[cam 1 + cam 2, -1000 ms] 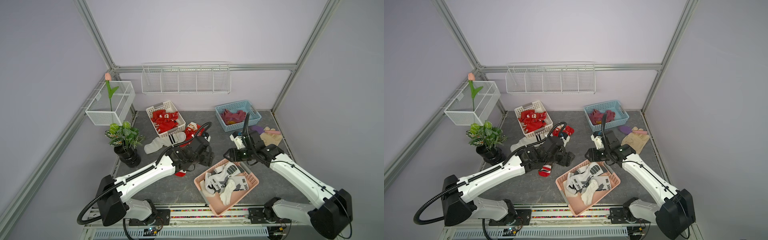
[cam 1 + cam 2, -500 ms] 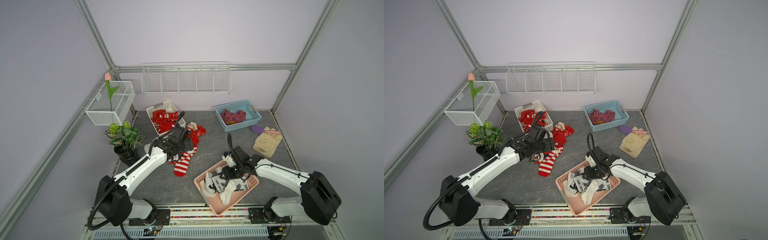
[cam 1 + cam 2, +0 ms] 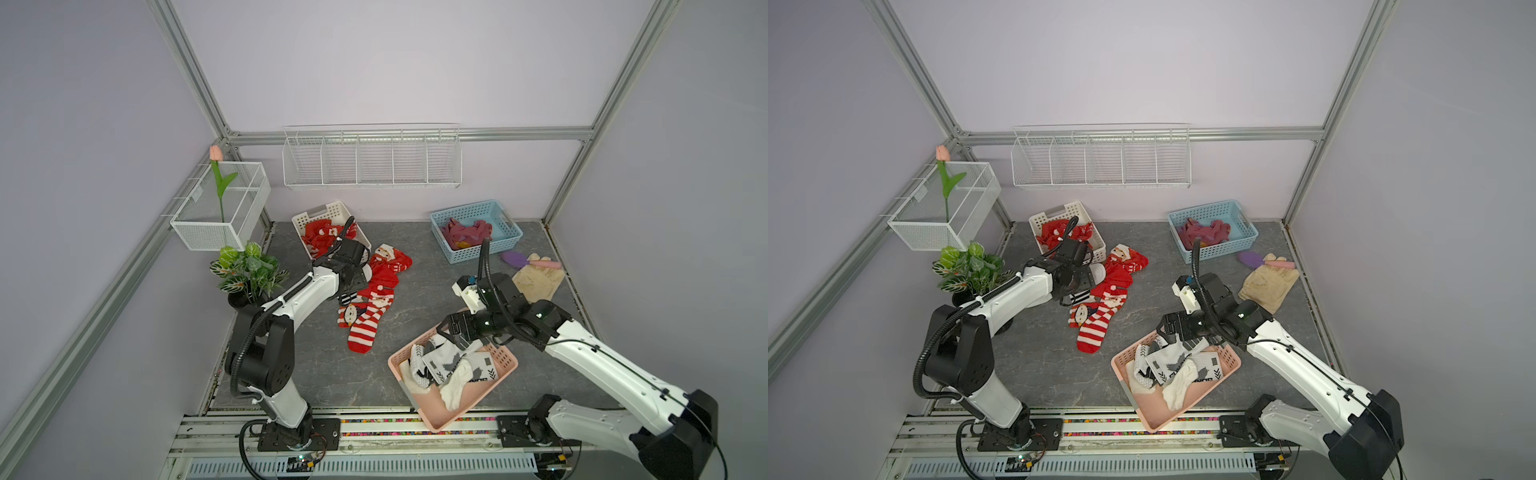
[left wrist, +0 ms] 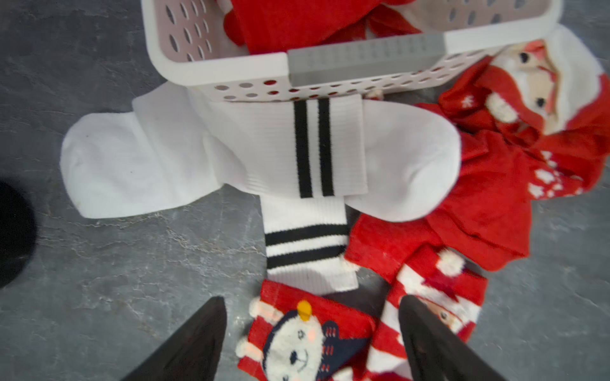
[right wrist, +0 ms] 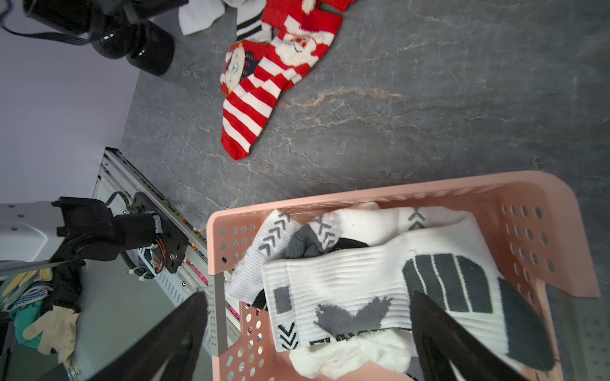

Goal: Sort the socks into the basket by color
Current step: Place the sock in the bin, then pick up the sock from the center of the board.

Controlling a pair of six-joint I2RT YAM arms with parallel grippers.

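Left gripper (image 4: 312,299) spread wide, empty; in a top view, red socks (image 3: 386,270) at its three o'clock. Right gripper (image 5: 307,293) wide open, white socks (image 5: 346,280) below between fingers.

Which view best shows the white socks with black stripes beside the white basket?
The left wrist view: the white ribbed fabric socks with two black stripes lie large mid-frame, uncovered. In both top views the white robot left arm hides most of them. The right wrist view catches only a scrap at its edge.

Three baskets: white basket (image 3: 332,206), blue basket (image 3: 486,253), pink basket (image 3: 440,415). Two striped white socks (image 4: 148,158) lie loose; the red socks (image 3: 384,270) overlap, uncountable.
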